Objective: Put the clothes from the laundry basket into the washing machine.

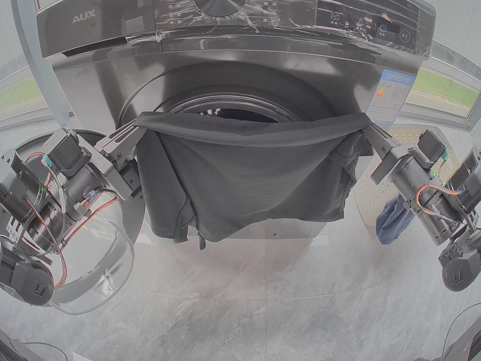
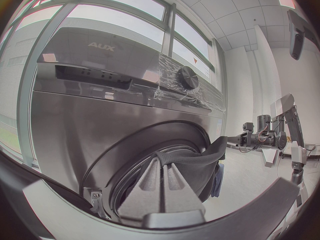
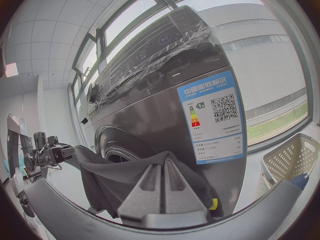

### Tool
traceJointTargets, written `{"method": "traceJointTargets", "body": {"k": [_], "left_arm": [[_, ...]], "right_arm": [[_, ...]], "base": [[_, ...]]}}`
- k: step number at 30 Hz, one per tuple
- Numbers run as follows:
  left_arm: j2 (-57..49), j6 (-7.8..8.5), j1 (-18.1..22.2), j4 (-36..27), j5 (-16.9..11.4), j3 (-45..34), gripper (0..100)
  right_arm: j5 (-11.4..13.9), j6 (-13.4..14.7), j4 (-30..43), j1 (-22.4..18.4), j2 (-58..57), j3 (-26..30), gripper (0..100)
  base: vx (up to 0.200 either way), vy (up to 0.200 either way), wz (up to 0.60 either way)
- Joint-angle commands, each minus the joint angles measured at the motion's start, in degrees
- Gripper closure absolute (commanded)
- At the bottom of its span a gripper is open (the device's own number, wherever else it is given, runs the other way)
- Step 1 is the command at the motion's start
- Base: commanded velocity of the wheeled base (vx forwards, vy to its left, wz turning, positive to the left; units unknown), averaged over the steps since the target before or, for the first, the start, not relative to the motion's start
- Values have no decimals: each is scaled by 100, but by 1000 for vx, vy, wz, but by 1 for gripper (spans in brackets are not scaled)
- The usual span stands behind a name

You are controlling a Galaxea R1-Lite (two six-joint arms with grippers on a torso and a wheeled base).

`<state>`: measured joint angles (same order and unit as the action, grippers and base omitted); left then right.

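We see left gripper (image 1: pixel 136 126) at 9 o'clock and right gripper (image 1: pixel 368 126) at 3, both clamped on shirt (image 1: pixel 240 186) stretched across washer (image 1: pixel 90 91) mouth; blue label (image 1: pixel 393 94) at 2.

Window (image 2: pixel 140 20): tall, grey-framed, several panes; taken as reference.
Outside the window: grey corrugated building (image 3: pixel 266 60) across most of the glass, and a grass strip (image 3: pixel 278 120) low in the panes.
Floor (image 1: pixel 250 297): pale grey marbled tiles, glossy, running from below the window into the room.
Ceiling (image 2: pixel 233 14): white square panels, meeting the window's top edge.
White wall (image 2: pixel 240 94): joins the window at the room corner.
Lit ceiling panel (image 3: pixel 11 70): well apart from the window.
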<state>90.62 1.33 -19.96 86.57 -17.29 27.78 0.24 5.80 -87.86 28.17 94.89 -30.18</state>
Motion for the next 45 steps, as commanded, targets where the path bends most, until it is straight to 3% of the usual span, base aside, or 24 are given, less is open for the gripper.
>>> {"method": "traceJointTargets", "body": {"k": [1, 13, 18, 20, 25, 26, 37, 45], "left_arm": [[-1, -1, 18, 1, 6, 17, 100], [-1, -10, -26, -8, 6, 52, 100], [17, -10, -246, -43, 24, 52, 100], [61, -19, -659, -52, 94, 52, 100], [271, -27, -861, -70, 94, 368, 100], [307, -27, -852, -70, 94, 430, 100], [412, -63, -896, -52, 103, 632, 100], [386, -54, -966, -52, 147, 641, 100]], "right_arm": [[2, 0, -3, 4, -32, 4, 100], [2, -9, 14, -75, -32, -5, 100], [-7, 17, 41, 39, 21, 188, 100], [-16, 35, 32, 329, 135, 584, 100], [11, 88, -65, 707, 829, 883, 100], [2, 88, -65, 760, 935, 874, 0], [2, 105, 14, 1568, 2183, 1129, 0], [20, 96, 14, 1902, 2605, 830, 0]], "base": [[0, 0, 0], [0, 0, 0], [0, 0, 0], [0, 0, 0], [0, 0, 0], [0, 0, 0], [0, 0, 0], [0, 0, 0]]}}
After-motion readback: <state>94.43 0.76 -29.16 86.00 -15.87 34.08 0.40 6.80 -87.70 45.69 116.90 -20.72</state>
